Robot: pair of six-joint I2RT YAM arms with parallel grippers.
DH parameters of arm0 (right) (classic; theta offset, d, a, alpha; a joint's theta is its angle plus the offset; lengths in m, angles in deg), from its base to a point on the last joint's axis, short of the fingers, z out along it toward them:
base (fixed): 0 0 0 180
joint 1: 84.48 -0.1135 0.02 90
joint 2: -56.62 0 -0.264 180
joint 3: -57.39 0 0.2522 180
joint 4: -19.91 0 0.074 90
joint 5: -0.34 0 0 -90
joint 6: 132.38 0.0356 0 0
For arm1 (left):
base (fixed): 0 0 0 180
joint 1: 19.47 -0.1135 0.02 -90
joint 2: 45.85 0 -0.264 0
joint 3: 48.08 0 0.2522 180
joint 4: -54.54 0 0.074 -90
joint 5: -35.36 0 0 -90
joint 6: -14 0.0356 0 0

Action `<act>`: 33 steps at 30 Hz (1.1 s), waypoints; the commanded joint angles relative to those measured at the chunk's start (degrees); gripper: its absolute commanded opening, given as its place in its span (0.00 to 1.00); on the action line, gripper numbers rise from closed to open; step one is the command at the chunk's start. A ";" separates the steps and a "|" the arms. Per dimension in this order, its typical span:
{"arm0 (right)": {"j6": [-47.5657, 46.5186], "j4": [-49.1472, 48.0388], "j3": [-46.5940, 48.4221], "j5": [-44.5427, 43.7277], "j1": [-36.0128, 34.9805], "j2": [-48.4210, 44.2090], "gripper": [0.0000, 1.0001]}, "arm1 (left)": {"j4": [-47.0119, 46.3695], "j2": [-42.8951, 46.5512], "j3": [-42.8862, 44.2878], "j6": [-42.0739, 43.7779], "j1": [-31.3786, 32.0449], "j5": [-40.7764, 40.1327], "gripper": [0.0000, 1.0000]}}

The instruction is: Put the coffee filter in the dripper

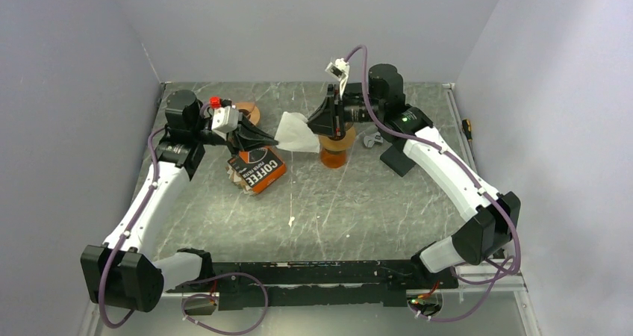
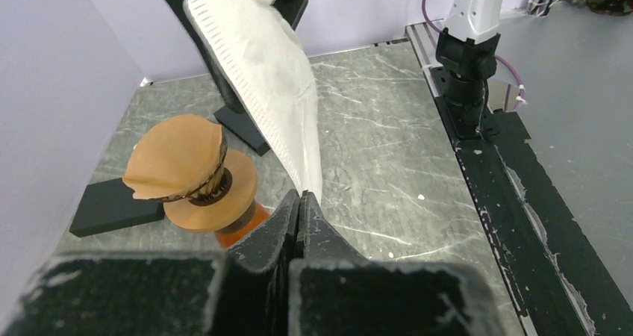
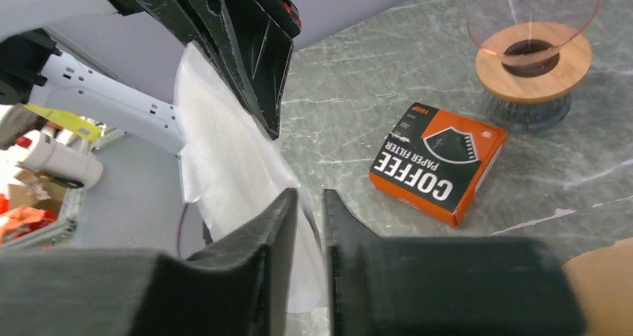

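The left pincer [image 2: 300,200] is clenching the pointed end of the white coffee filter [image 2: 269,75], holding it aloft beyond its tips. The right pincer [image 3: 307,199] is straddling the far edge, jaws narrowly parted. Likely limp, tearable paper: pinch the crimped seam lightly.

Whole thing sits in a little booth: plain pale lavender-grey walls [image 1: 298,22] on the left, back and right, meeting at the far corners. The surface [image 1: 358,209] is dark grey-green stone-look stuff with white veins and scuffs. A black strip [image 1: 313,272] runs along its near edge, and a metal rail [image 1: 453,112] down the right edge. Lighting's soft and even, only faint shadows.
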 commanded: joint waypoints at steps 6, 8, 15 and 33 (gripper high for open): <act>-0.90 -3.52 -0.52 0.89 -0.22 -2.57 0.00 | -0.37 1.79 0.36 -0.51 -0.24 -7.02 0.39; -0.65 -3.49 -0.34 -1.19 -0.22 -2.96 0.00 | -1.65 2.81 -0.41 -2.92 -0.24 -12.74 0.95; -1.00 -0.30 2.23 -13.63 -0.23 -2.74 0.00 | -0.53 4.96 -0.25 -15.36 -0.24 -31.50 1.00; -3.30 2.71 7.01 -48.61 -10.85 3.60 0.00 | 26.56 -3.69 10.16 -38.40 -0.24 -45.13 0.99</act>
